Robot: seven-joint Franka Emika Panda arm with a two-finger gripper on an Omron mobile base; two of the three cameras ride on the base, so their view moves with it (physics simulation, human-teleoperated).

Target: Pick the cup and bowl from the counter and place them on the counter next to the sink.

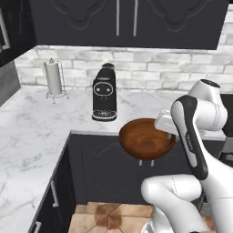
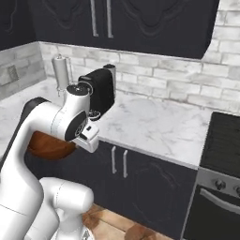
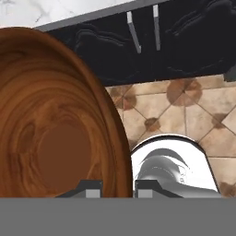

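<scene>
The bowl [image 1: 146,139], a shallow reddish-brown wooden dish, hangs in the air in front of the dark cabinet doors [image 1: 109,168], just off the front edge of the counter [image 1: 41,123] and above the tan tiled floor [image 1: 107,216]. The gripper [image 3: 117,189] holds it by the rim: in the hand view the bowl's wall runs down between the two dark fingertips [image 3: 90,188], one inside the bowl and one outside, so the jaws are pinching the rim. From the left base view the white arm [image 1: 193,136] reaches in from the bowl's right side, and the bowl sits roughly level with its opening up. From the right base view the brown underside of the bowl [image 2: 49,146] shows below the arm's elbow.

Beyond the bowl, on the white marble counter, a black coffee machine [image 1: 104,93] stands upright just behind the bowl and a little to its left. Farther left of it, near the grey brick wall [image 1: 150,68], a paper towel roll [image 1: 53,78] stands on its wire holder. Dark upper cabinets [image 1: 127,20] hang above the wall. Well to the bowl's right, the black stove [image 2: 220,154] closes off the counter run
</scene>
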